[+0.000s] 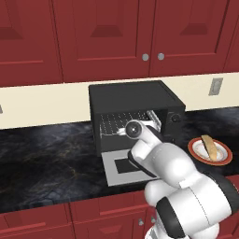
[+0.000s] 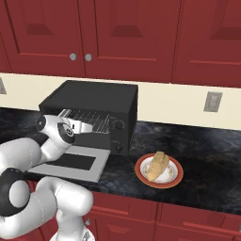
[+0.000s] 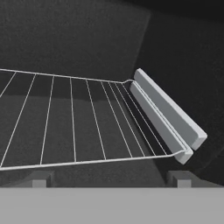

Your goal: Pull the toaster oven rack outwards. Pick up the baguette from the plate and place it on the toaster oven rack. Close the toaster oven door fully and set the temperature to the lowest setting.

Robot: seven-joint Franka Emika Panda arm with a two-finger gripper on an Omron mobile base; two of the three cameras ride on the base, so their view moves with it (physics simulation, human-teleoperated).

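The black toaster oven (image 1: pixel 130 93) (image 2: pixel 94 96) stands on the counter. Its grey door (image 1: pixel 119 165) (image 2: pixel 75 162) lies folded down flat in front. The silver wire rack (image 3: pixel 78 122) (image 1: pixel 114 122) sits inside the cavity. My arm reaches into the oven mouth. My gripper (image 3: pixel 110 178) is open just in front of and slightly below the rack's front wire, with nothing between its fingertips (image 3: pixel 39 178). The tan baguette (image 1: pixel 211 147) (image 2: pixel 157 165) lies on the orange-rimmed plate (image 1: pixel 192 148) (image 2: pixel 139 170), right of the oven.
Two dark knobs (image 2: pixel 118 124) sit on the oven's right-hand panel. Grey side rails (image 3: pixel 166 113) run along the cavity's right wall beside the rack. Red cabinets hang above the black marble counter (image 1: pixel 46 158). A wall outlet (image 2: pixel 212 101) is at the right.
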